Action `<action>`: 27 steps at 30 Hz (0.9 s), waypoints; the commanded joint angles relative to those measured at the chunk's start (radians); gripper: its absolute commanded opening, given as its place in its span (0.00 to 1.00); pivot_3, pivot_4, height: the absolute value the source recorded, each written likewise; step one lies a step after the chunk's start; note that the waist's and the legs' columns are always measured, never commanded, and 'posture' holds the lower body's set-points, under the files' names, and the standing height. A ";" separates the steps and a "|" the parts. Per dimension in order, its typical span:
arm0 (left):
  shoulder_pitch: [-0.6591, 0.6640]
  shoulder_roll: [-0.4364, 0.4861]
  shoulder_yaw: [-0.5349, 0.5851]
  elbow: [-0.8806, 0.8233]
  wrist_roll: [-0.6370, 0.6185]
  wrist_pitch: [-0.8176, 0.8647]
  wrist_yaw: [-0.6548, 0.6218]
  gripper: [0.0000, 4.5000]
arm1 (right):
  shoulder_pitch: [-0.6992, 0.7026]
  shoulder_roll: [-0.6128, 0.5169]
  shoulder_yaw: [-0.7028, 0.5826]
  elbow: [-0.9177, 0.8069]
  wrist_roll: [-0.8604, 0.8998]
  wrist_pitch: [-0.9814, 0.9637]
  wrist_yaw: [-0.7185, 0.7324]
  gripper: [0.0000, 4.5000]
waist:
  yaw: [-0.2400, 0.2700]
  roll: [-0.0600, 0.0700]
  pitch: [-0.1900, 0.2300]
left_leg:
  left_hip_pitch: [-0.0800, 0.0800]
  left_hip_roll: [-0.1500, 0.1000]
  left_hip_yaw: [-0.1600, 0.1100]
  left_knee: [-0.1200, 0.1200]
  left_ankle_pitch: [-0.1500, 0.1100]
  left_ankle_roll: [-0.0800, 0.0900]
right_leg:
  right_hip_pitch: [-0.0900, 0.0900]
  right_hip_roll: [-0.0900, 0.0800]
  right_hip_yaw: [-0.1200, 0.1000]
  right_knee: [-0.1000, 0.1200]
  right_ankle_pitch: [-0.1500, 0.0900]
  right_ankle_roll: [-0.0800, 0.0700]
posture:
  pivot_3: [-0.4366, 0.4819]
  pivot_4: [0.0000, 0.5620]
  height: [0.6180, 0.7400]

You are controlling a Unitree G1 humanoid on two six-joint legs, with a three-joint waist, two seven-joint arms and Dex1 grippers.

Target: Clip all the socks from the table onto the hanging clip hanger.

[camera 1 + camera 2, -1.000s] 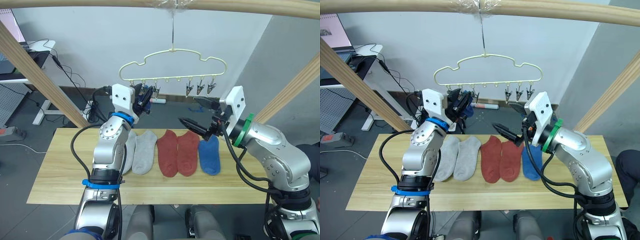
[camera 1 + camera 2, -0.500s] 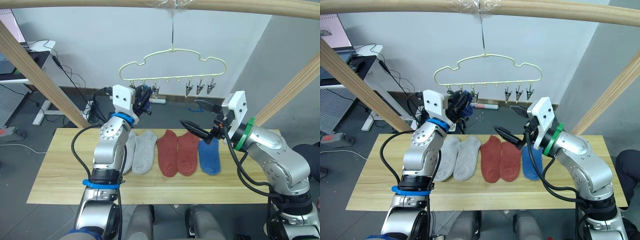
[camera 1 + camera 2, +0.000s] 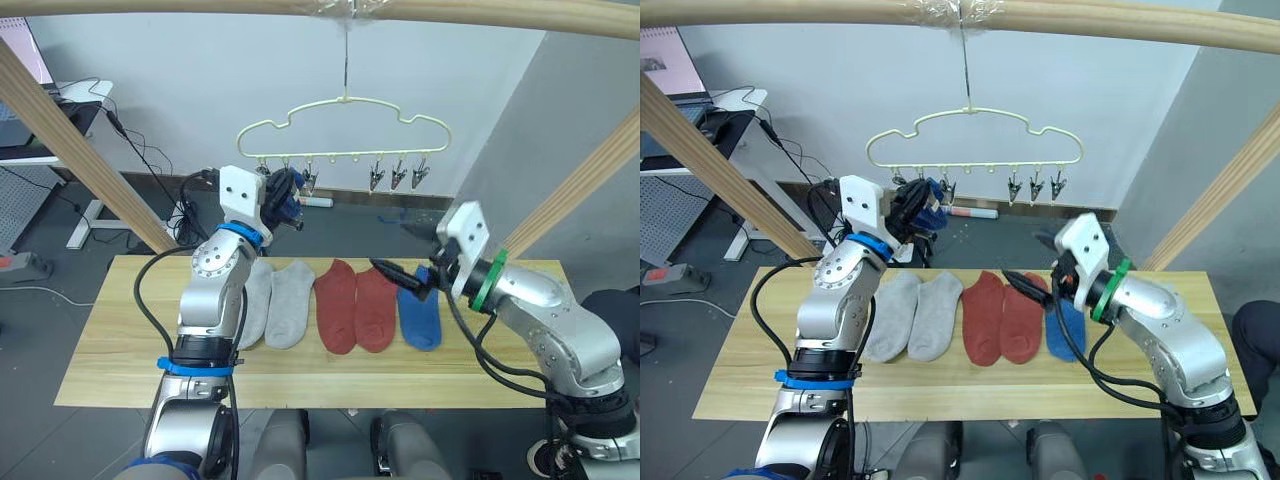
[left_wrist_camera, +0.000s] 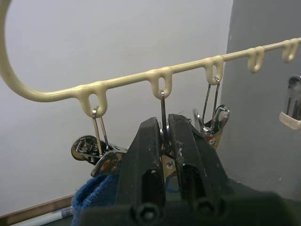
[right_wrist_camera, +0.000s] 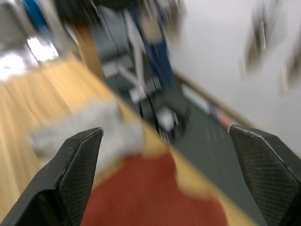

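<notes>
Up at clip hanger [image 3: 345,128], left end: left gripper [image 4: 162,141] pinched shut on clip [image 4: 164,155], blue sock [image 4: 96,197] beside. Across surface [image 3: 120,340]: two grey socks [image 3: 280,300], two red socks [image 3: 355,305], one blue sock [image 3: 420,315]. Over blue sock: right gripper [image 5: 164,174], spread wide.

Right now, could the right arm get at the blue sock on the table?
Probably yes: the right gripper is open, well above the blue sock, which lies flat beside a red sock with nothing covering it.
</notes>
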 commanded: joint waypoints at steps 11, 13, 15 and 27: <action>0.021 0.081 0.011 -0.154 -0.083 0.213 -0.071 0.00 | -0.148 0.087 0.167 0.725 -0.332 -0.223 -0.011 1.00 | -0.015 0.000 0.000 | 0.003 0.000 0.001 -0.002 0.003 -0.003 | 0.000 0.001 0.001 0.001 0.000 0.000 | 0.53 0.44 1.00; 0.028 0.085 0.007 -0.162 -0.075 0.203 -0.075 0.00 | -0.159 0.105 0.185 0.786 -0.362 -0.268 -0.002 1.00 | -0.014 0.000 0.000 | 0.003 0.001 0.001 -0.002 0.003 -0.003 | 0.001 0.001 0.001 0.001 0.000 0.000 | 0.54 0.44 1.00; 0.034 0.085 0.006 -0.170 -0.075 0.203 -0.075 0.00 | -0.157 0.115 0.204 0.833 -0.393 -0.310 0.008 0.92 | -0.015 -0.001 0.000 | 0.004 0.000 0.001 -0.002 0.003 -0.003 | 0.001 0.001 0.002 0.001 0.000 0.000 | 0.54 0.43 1.00; 0.040 0.091 0.031 -0.191 -0.112 0.260 -0.071 0.00 | -0.050 0.087 0.153 0.742 -0.395 -0.315 0.086 0.03 | 0.002 -0.001 0.000 | 0.012 0.000 -0.002 -0.002 0.003 -0.003 | 0.012 0.001 -0.001 0.001 0.000 0.000 | 0.55 0.43 1.00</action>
